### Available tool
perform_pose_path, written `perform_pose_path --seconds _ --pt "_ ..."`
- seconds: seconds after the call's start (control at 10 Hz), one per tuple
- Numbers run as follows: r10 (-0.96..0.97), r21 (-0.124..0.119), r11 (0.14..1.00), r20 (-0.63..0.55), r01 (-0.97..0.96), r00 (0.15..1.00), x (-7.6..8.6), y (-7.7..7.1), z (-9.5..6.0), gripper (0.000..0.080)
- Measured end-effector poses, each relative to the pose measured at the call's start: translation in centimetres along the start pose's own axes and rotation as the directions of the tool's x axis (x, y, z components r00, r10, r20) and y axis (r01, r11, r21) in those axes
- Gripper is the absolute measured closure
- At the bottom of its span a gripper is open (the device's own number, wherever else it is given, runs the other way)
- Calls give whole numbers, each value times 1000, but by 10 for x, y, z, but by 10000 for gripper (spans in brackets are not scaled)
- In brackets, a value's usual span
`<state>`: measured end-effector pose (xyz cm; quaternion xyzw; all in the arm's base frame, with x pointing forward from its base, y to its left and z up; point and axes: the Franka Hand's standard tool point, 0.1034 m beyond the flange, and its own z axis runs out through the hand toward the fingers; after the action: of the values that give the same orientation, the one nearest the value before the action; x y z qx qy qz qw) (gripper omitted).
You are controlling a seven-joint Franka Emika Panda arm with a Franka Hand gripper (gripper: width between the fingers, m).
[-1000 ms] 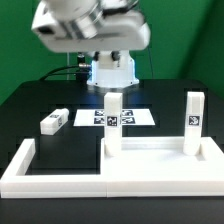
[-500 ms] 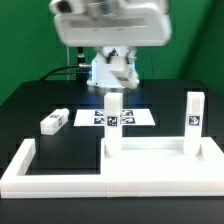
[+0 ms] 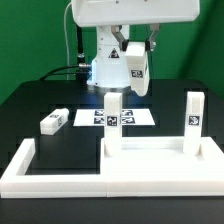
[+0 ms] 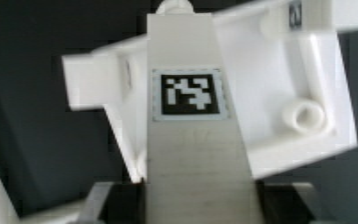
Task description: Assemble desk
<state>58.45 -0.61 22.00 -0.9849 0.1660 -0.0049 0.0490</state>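
The white tabletop (image 3: 160,160) lies at the front on the exterior view's right, with two white legs standing upright on it, one (image 3: 114,122) at its left corner and one (image 3: 193,120) at its right. A third leg (image 3: 53,121) lies loose on the black table at the left. My gripper (image 3: 134,52) is shut on a fourth tagged leg (image 3: 137,66), held in the air behind and above the tabletop. In the wrist view the leg (image 4: 194,110) runs out from between my fingers (image 4: 115,200), with the tabletop (image 4: 274,60) and a round hole (image 4: 306,117) beneath it.
The marker board (image 3: 95,117) lies flat behind the tabletop. A low white angular fence (image 3: 40,170) borders the front and left. The robot base (image 3: 108,70) stands at the back before a green backdrop.
The arm has swung toward the exterior view's right and has sharpened from a blur. The held leg now shows under the wrist. The other legs and the tabletop have not moved.
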Motion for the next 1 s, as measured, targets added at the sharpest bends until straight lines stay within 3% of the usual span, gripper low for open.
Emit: perform_pose_path --seconds 0.1,0.2,0.4,0.5,0.6,1.0 --pt "5 3 1000 -54 -5 998 0 -3 2 505" --pt "4 -8 1000 -166 -6 986 5 -16 6 505" --pt "65 48 997 -315 -52 947 17 -58 4 505" --pt "73 69 996 -385 -50 920 10 -82 18 505" --pt "70 66 997 -378 -48 923 -1 -91 28 505" --pt "68 69 997 -371 -45 926 -1 -90 30 505"
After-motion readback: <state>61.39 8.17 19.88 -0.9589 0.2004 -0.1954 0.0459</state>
